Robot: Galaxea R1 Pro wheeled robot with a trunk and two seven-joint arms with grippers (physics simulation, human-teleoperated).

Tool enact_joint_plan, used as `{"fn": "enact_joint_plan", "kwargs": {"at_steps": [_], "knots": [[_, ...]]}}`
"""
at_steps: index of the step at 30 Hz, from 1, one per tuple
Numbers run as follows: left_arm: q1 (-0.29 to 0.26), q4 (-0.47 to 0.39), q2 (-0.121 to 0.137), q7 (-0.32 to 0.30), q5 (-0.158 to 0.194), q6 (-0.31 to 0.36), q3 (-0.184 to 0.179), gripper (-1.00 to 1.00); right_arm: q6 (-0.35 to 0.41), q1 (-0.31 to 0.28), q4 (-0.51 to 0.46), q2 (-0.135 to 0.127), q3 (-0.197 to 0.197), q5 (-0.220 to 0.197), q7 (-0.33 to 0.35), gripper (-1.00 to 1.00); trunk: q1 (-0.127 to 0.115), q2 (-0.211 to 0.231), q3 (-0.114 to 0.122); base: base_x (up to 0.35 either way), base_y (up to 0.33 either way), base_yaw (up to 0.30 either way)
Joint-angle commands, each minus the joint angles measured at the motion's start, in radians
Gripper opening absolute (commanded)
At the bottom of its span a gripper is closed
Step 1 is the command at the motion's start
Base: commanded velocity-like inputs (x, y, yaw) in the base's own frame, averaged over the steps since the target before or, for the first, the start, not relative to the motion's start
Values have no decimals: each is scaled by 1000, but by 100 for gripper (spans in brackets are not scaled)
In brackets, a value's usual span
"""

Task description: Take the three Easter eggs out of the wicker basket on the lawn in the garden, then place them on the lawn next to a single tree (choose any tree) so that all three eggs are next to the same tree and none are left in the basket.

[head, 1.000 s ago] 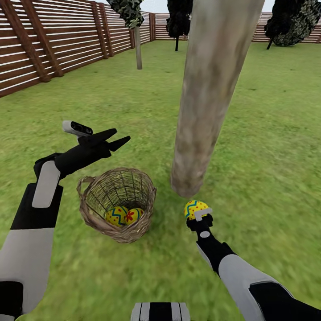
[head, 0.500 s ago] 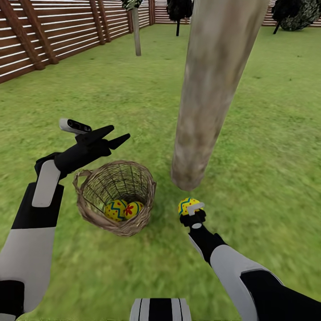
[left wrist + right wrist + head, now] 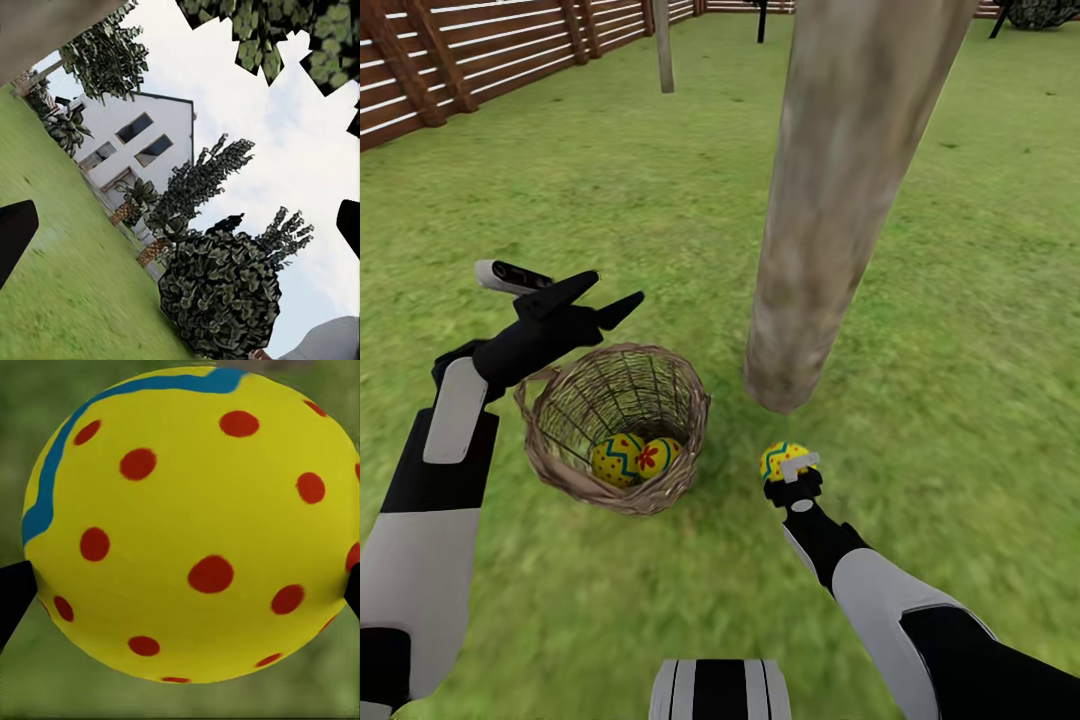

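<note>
Egg (image 3: pixel 191 521) sits clamped between the right jaws (image 3: pixel 788 470), low over the lawn (image 3: pixel 960 330), just short of the tree (image 3: pixel 830 220) trunk's foot. Left jaws (image 3: pixel 595 298) hang spread and empty above the wicker basket (image 3: pixel 550 455), where two eggs (image 3: pixel 635 458) remain, nearer that arm.

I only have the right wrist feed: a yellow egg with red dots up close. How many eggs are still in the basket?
Observer: Two eggs lie in the basket.
Operator: Where is my egg relative to the tree?
Observer: The right gripper holds it near the foot of the trunk, on the side toward the robot.
Operator: And the left gripper?
Observer: The left gripper is open, above the basket's far rim.
</note>
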Motion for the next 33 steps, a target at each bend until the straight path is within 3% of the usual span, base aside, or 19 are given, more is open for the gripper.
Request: {"fn": "enact_joint_plan", "kwargs": {"at_steps": [1, 12, 16, 30, 33], "knots": [[-1, 0, 2, -4, 6, 3, 1, 100, 0, -1, 1, 0, 7, 0, -7, -100, 0, -1, -5, 0, 0, 0], [-1, 0, 3, -4, 11, 4, 3, 100, 3, -1, 1, -1, 6, 0, -11, -100, 5, -3, -47, 0, 0, 0], [-1, 0, 4, -4, 30, 3, 5, 100, 3, -1, 1, -1, 6, 0, -13, -100, 7, -4, -63, 0, 0, 0], [-1, 0, 5, -4, 32, 4, 7, 100, 1, -1, -1, 2, 6, 0, -13, -100, 13, -7, -117, 0, 0, 0], [-1, 0, 16, -4, 59, 4, 8, 100, 1, -1, -1, 2, 6, 0, -13, -100, 15, -8, -128, 0, 0, 0]]}}
